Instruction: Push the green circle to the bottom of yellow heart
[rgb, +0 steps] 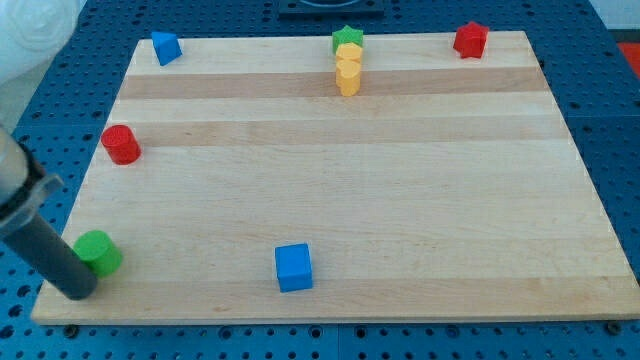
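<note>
Moving at the board's lower left corner, my tip (77, 292) is just to the view's left of the green circle (98, 252), touching or nearly so; hard to tell which. No fingers on this rig, just a plain dark rod, so nothing is gripped or held.

Green circle is near the wooden board's (400, 200) left edge, low in the view. Yellow heart (347, 81) is far off near the top edge, right of centre, stacked in a tight column: green star (347, 39) at the top, a second yellow block (348, 58) under it (shape unclear), then the heart, all touching or close to it.

Others: blue block (165, 47) top left, red block (470, 39) top right, red cylinder (121, 144) on the left edge above the green circle, blue cube (293, 267) bottom centre.
</note>
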